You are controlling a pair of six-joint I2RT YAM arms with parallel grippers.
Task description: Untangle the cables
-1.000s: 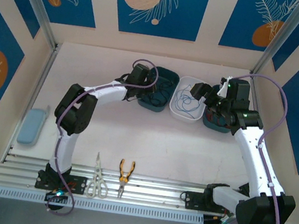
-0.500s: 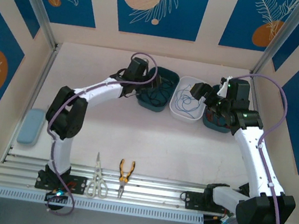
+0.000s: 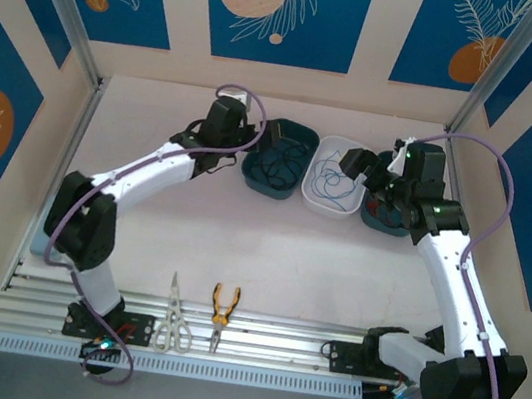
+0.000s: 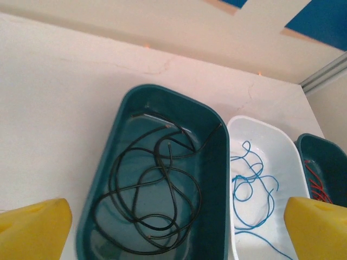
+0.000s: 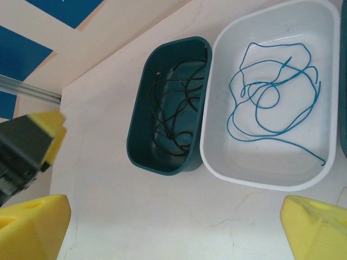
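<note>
Lining the far edge of the table (image 3: 270, 241), smooth round-cornered plastic bins hold thin wires: left teal bin (image 4: 223, 162), coiled black cable (image 4: 162, 169); white bin (image 5: 210, 124), looping blue cable (image 5: 271, 93); right teal bin (image 4: 301, 142), seen from the left wrist, kinked red cable (image 4: 315, 181). Left gripper (image 4: 176, 230) and right gripper (image 5: 173, 227) gape wide, empty.

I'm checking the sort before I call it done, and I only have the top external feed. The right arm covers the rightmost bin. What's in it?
Observer: The left wrist view shows a red cable lying inside the rightmost teal bin.
Operator: Is the black cable alone in its bin, with no other color mixed in?
Observer: Yes, both wrist views show it alone, coiled loosely in the left teal bin.
Operator: Is the left end effector carrying anything?
Observer: No, its fingers stand wide apart with nothing gripped between them.
</note>
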